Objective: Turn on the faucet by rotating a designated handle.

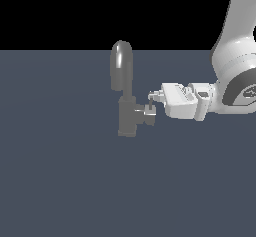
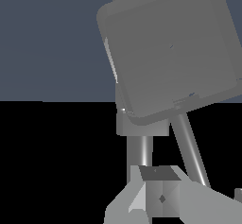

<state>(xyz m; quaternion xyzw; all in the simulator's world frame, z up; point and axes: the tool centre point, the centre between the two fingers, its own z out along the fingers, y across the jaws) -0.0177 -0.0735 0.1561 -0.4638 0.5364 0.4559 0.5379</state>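
Note:
The faucet (image 1: 127, 117) stands mid-scene in the exterior view, with its arched spout (image 1: 121, 65) rising above an upright grey body. A short stub sticks out of the body toward the exterior view's right. From it the handle (image 1: 150, 103), a thin short rod, points upward. My gripper (image 1: 152, 97) reaches in level from the right, its tips right at the rod's upper end. In the wrist view a big grey block of the faucet (image 2: 170, 53) fills the upper part. The handle rod (image 2: 189, 145) slants beside my gripper (image 2: 162, 197), whose fingers look pressed together with nothing between them.
A flat dark blue-grey floor (image 1: 60, 181) spreads all around the faucet. My white arm (image 1: 235, 76) comes down from the upper right of the exterior view. Nothing else stands on the floor.

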